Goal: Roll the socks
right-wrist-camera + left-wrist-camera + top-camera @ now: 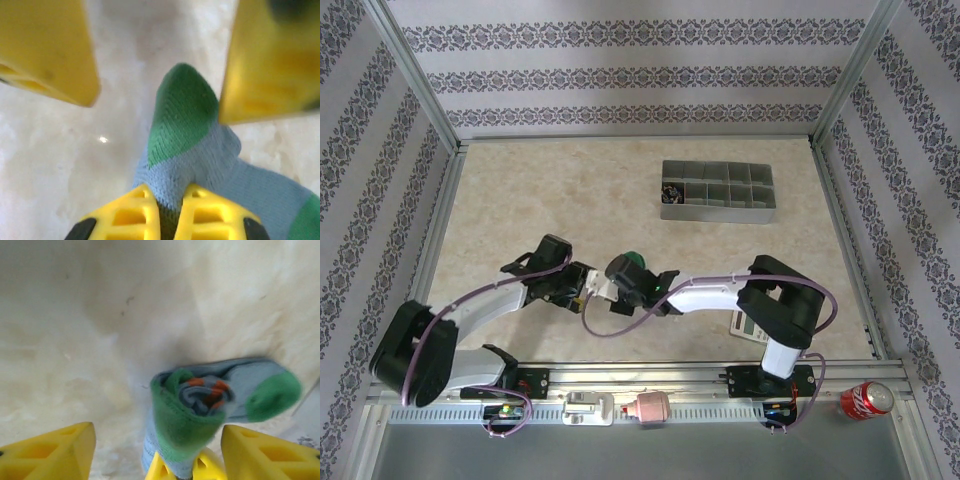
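Observation:
A rolled bundle of socks, blue-teal with green patches and orange stripes inside the roll, is held just above the pale tabletop; from above it shows as a green lump between the two arms. My right gripper is shut on the blue knit at the bundle's end, and its yellow fingertips show under the roll in the left wrist view. My left gripper is open, its fingers standing apart on either side of the bundle. From above, the left gripper and right gripper nearly meet.
A grey compartment tray stands at the back right. A calculator lies beneath the right arm's elbow. A red can rests by the front rail at the right. Patterned walls enclose the table on three sides.

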`<state>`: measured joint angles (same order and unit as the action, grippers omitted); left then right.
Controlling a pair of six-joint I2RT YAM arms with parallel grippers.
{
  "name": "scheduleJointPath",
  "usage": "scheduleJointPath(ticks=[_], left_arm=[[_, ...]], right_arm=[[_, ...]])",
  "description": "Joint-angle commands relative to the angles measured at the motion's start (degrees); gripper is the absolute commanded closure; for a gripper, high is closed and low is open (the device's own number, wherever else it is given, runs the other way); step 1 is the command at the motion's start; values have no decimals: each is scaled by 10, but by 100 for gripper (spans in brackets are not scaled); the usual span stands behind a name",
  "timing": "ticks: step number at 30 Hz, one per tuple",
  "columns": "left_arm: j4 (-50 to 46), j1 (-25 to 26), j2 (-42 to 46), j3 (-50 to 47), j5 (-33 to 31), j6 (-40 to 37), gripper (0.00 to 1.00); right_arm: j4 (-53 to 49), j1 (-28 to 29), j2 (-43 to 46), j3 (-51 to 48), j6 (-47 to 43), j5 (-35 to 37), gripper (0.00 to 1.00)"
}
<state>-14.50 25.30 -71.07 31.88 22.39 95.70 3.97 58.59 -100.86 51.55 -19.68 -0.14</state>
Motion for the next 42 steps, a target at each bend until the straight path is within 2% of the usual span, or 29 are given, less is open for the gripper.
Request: scheduleJointPath(ticks=[1, 4, 7, 11, 18, 24, 29, 31, 35, 38, 42], left_arm=[[3, -15, 48, -15, -8, 29, 32], [0, -20, 95, -38, -29, 38, 33], [16, -21, 111, -47, -24, 26, 37], [76, -16, 67, -38, 16, -14, 38], [157, 17, -37, -13, 26, -47, 37], [213, 42, -128, 22, 30, -63, 36], [229, 56, -168, 42, 35, -75, 36], [207, 60, -163, 48, 29, -77, 37], [117, 64, -99, 65, -15, -89, 34], [45, 63, -84, 78, 3, -83, 33], [103, 64, -106, 50, 38, -42, 32]], right_arm=[[-109, -43, -28, -30, 51, -114, 100], [-120, -68, -41, -21, 59, -182, 100], [-119, -93, -47, -18, 76, -223, 100], [-98, -130, -48, -30, 112, -282, 100], [-59, -177, -66, -51, 166, -363, 100], [-10, -199, -76, -75, 208, -398, 100], [12, -208, -84, -85, 231, -411, 100], [15, -214, -88, -87, 239, -408, 100], [25, -219, -83, -95, 246, -405, 100], [24, -221, -81, -96, 245, -405, 100], [24, -222, -85, -92, 247, -409, 100]])
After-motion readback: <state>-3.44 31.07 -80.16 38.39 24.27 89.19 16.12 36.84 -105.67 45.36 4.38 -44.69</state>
